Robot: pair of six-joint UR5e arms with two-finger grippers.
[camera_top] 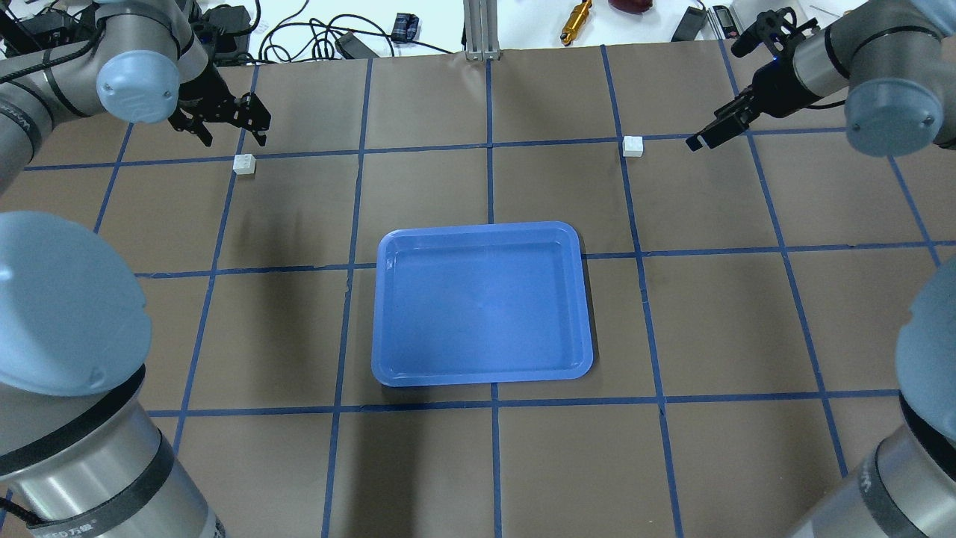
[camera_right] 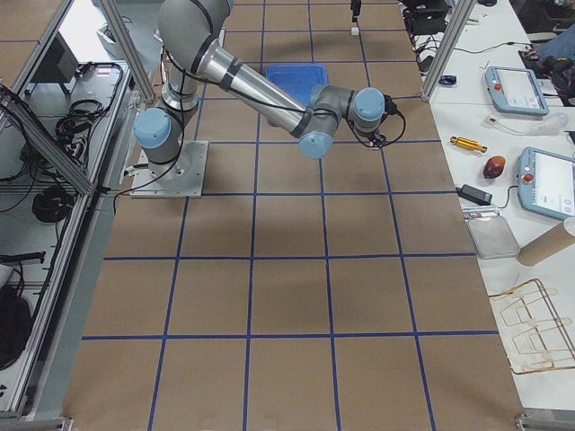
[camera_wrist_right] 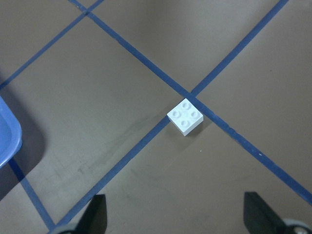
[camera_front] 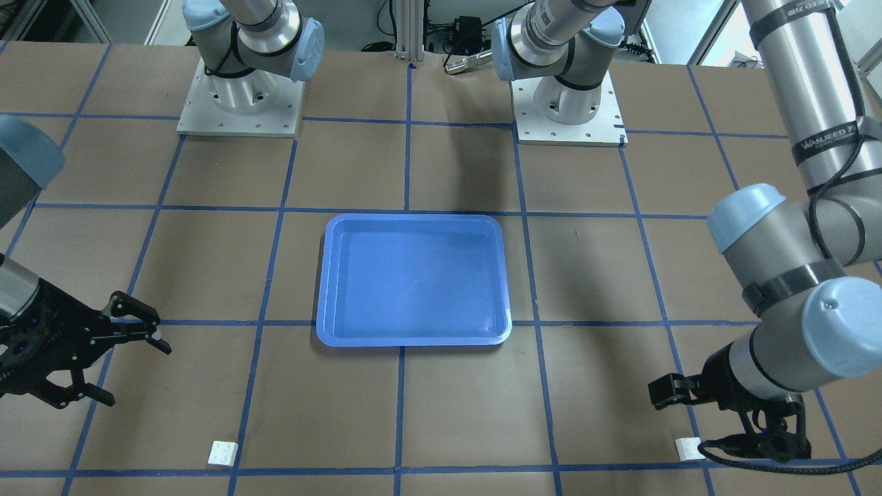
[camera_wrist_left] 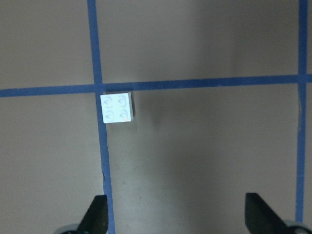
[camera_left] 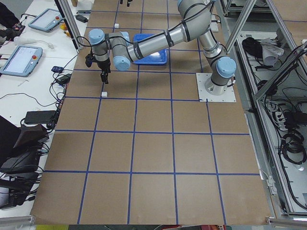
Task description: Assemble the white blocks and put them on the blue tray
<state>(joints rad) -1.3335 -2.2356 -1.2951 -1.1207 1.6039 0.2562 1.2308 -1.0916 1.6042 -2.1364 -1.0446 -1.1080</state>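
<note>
Overhead exterior view shows the blue tray [camera_top: 482, 314] in the middle of the table [camera_top: 747, 336] with nothing in it, so no part of the end result is in place yet. The two white blocks are unjoined and well apart. The left block [camera_top: 244, 164] lies on the far side of the table beside a crossing of the blue tape lines. The right block [camera_top: 632, 146] lies at another crossing further along the same tape line. Both rest studs up on the brown paper, well clear of the tray. The left gripper [camera_top: 228, 128] hovers near its block, jaws spread wide and holding nothing. In the left wrist view the two fingertips frame bare table, and the block sits ahead of them, off toward the left finger rather than centred. The right gripper [camera_front: 134, 372] is also wide open and empty, held a little above the table and to the side of its block. In the right wrist view that block lies ahead, about midway between the fingertips. As I judge it, the work is at its very start. Each block has to be reached and grasped, the two pressed together stud to socket, and the joined piece carried to the tray and set down. None of these steps shows as done.
</note>
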